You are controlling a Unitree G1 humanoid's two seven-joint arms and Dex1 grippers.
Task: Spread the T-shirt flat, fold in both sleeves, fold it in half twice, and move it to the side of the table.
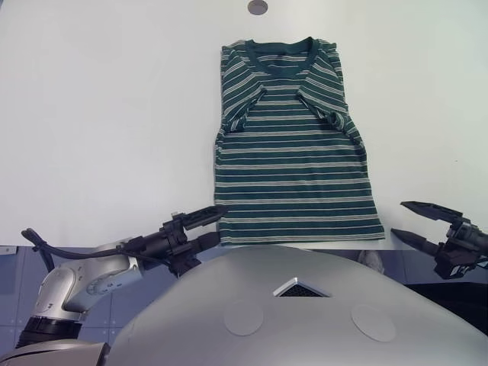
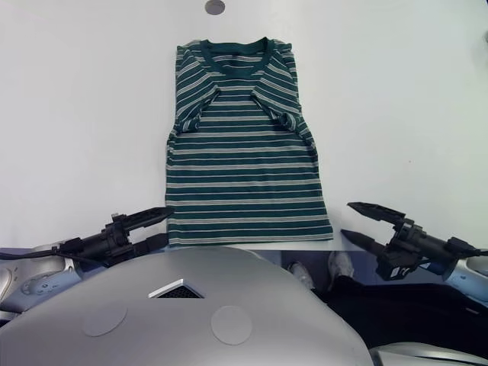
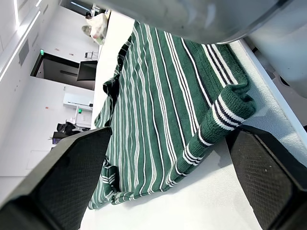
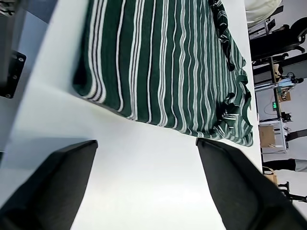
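Note:
A dark green T-shirt (image 1: 293,160) with white stripes lies flat on the white table (image 1: 107,130), collar at the far side, hem at the near edge. Both sleeves are folded in over the chest. My left gripper (image 1: 212,226) stands open at the hem's near left corner, its fingers either side of that corner (image 3: 225,115), not closed on the cloth. Open too, my right gripper (image 1: 408,221) hovers by the near table edge just right of the hem's right corner (image 4: 86,86), apart from the cloth.
A small round grey disc (image 1: 258,8) sits in the table at the far edge, beyond the collar. Bare white tabletop stretches wide to the left and right of the shirt. The table's near edge runs right under both grippers.

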